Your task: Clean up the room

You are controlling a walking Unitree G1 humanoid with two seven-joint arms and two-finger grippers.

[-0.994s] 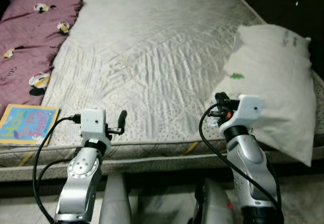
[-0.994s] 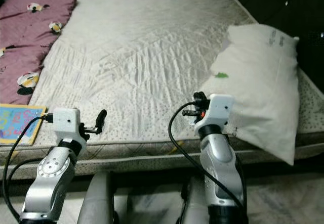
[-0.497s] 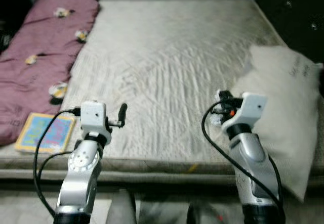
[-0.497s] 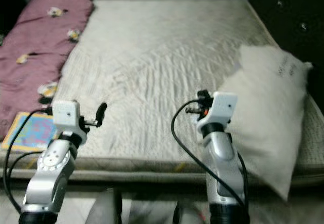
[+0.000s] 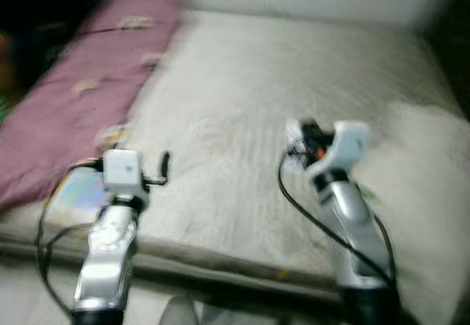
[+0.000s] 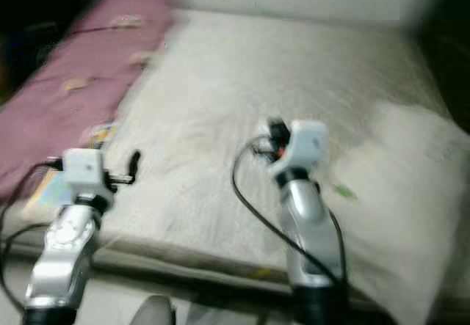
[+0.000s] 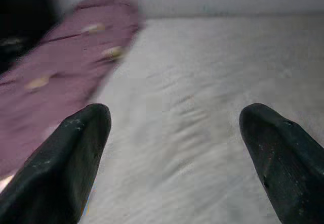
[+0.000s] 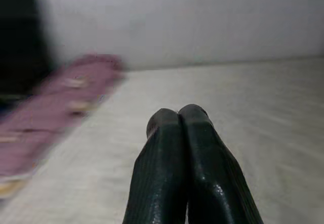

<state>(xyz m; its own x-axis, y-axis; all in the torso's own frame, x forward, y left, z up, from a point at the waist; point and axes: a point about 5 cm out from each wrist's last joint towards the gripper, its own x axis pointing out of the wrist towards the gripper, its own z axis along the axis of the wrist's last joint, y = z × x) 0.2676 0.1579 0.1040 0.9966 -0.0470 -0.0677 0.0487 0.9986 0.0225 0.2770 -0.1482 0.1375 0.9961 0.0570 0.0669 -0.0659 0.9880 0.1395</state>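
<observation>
We are holding both arms raised over the bed's (image 5: 242,119) near edge, left gripper (image 7: 172,148) fingers spread, right gripper (image 8: 179,128) fingers pressed together, while the pillow (image 5: 422,185) lies lengthwise along the right side and our view has swung left, now blurred.

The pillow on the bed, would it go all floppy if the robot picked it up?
Probably yes. The pillow looks puffy and creased, so it would likely sag around a pinch. It seems big but soft, so likely light for its size. It lies flat on the bed, so it shouldn't roll.
</observation>
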